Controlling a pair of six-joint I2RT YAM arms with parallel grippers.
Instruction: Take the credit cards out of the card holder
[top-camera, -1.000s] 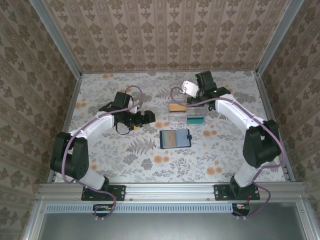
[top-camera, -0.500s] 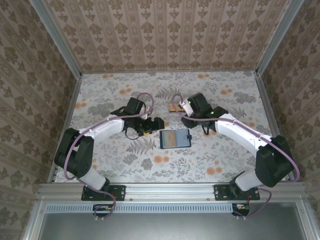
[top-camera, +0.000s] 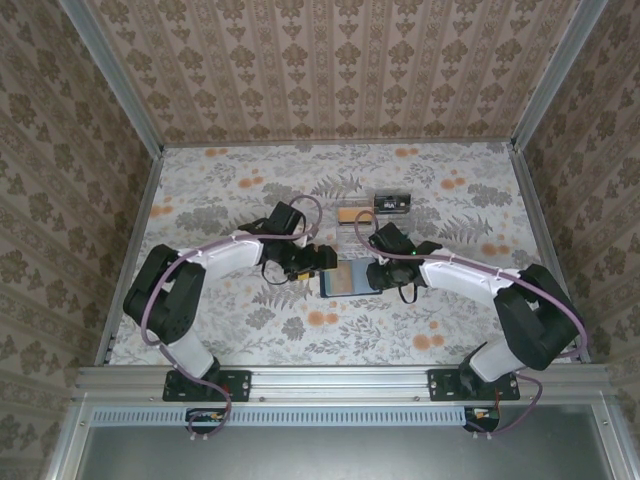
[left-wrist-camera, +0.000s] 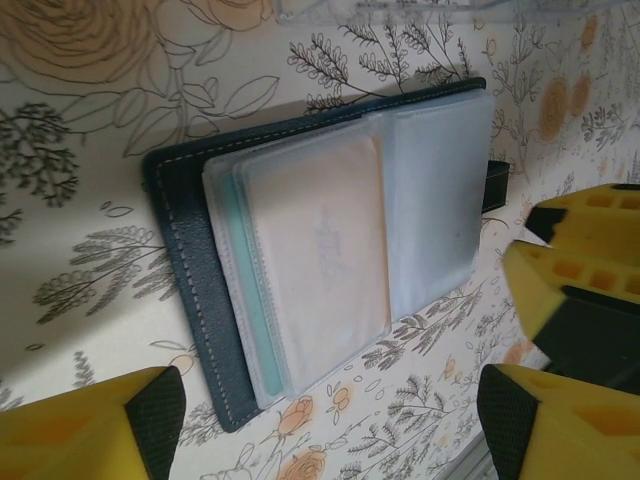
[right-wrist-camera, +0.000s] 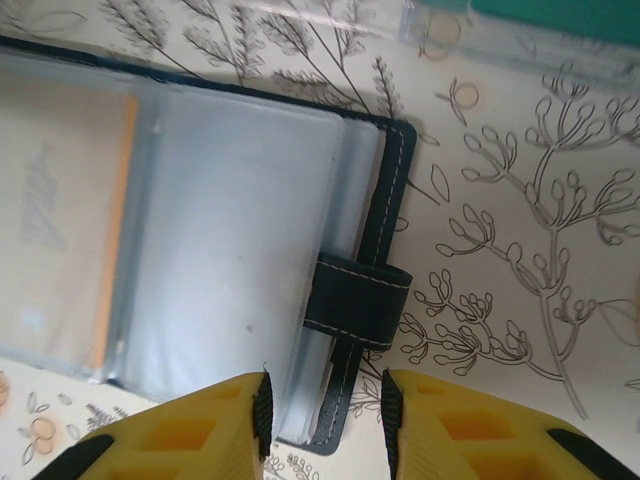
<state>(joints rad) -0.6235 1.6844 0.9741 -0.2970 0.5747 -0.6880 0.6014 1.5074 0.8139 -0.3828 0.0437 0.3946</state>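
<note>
Below spread left gripper (left-wrist-camera: 330, 425), teal card (left-wrist-camera: 255, 320) in holder (left-wrist-camera: 185, 260), right gripper (right-wrist-camera: 325, 420) half-parted, maybe touching.

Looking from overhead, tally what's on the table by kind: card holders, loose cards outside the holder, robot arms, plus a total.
card holder: 1
loose cards: 3, tan card, dark card and teal card
robot arms: 2, left arm and right arm
total: 6

I get top view from high behind near edge, facing down over whole table (top-camera: 470, 200). My wrist cameras sit close, looking down from opposite sides; all three share card holder (top-camera: 349, 279).
</note>
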